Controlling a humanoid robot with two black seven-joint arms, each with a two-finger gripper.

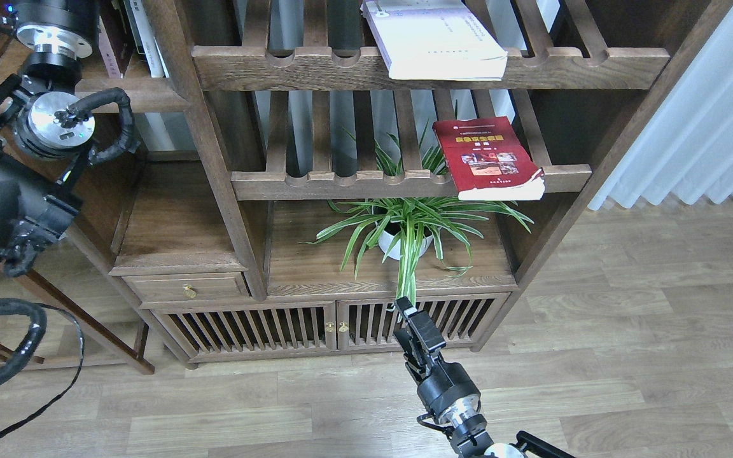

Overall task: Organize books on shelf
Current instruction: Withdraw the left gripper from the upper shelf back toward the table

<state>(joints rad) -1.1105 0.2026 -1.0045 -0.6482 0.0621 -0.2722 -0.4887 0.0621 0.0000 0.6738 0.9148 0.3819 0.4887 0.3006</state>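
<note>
The thick white book (436, 38) lies flat on the upper slatted rack, overhanging its front rail. On the lower slatted rack, the red book (490, 159) lies flat with its corner past the rail. Only a maroon sliver of the third book (110, 48) shows on the solid dark-brown shelf (144, 98) at top left, behind my left arm. That arm's wrist (55, 25) rises in front of the shelf and its gripper is out of frame. My right gripper (414, 324) hangs low before the cabinet doors, holding nothing; its dark fingers overlap.
A spider plant in a white pot (404, 238) stands on the cabinet top under the red book. White-spined books (144, 38) stand beside the maroon one. A bookcase post (214, 159) separates the shelf from the racks. A curtain (691, 114) hangs at right.
</note>
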